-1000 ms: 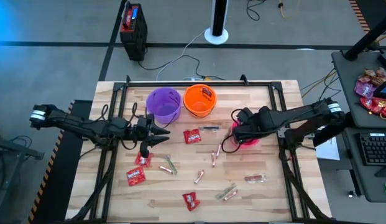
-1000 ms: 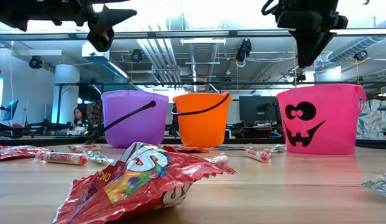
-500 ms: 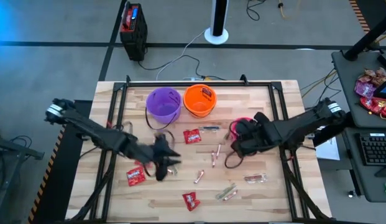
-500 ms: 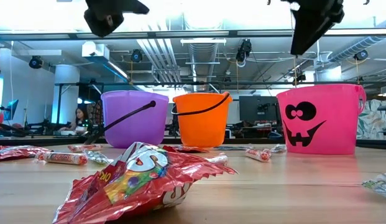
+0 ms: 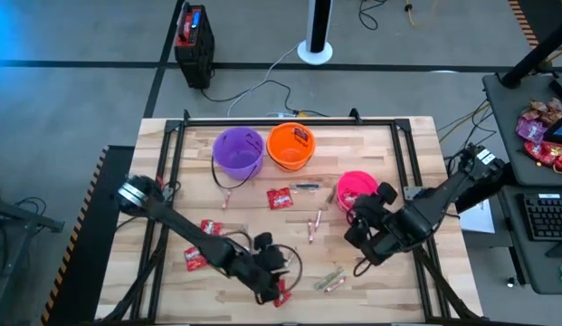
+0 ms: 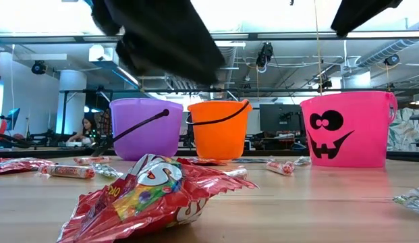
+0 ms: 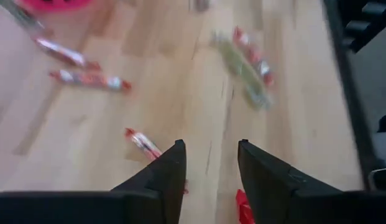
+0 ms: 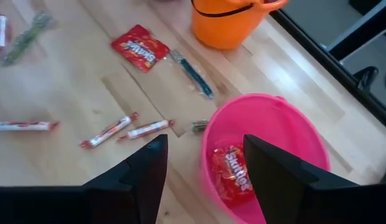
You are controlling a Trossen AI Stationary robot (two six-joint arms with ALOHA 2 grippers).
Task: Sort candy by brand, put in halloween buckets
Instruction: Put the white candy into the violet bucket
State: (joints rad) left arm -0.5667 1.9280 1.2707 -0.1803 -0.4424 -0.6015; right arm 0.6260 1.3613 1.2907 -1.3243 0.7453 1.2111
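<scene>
My left gripper point(image 5: 275, 272) point(image 7: 210, 159) hangs open near the table's near edge, above a red packet point(image 5: 280, 294) point(image 7: 242, 207) and beside a pinkish stick point(image 7: 143, 142). My right gripper point(image 5: 360, 226) point(image 8: 205, 147) is open above the table, just on the near side of the pink bucket point(image 5: 356, 187) point(image 8: 265, 143), which holds a red packet point(image 8: 234, 170). The purple bucket point(image 5: 238, 150) and the orange bucket point(image 5: 291, 145) stand side by side toward the far edge. Red packets point(image 5: 279, 197) point(image 5: 196, 258) and sticks point(image 5: 314, 223) lie flat on the wood.
A greenish wrapper and sticks point(image 5: 332, 280) lie near the near edge, right of my left gripper. A thin blue-green stick point(image 8: 193, 74) lies between the orange bucket and the pink one. A black and red device point(image 5: 193, 38) sits on the floor beyond the far edge.
My left gripper has swept from beside the purple bucket toward the table's near edge and to the right, down over the red packet there. My right gripper has drawn back from above the pink bucket toward the near edge. No candy on the table has shifted.
</scene>
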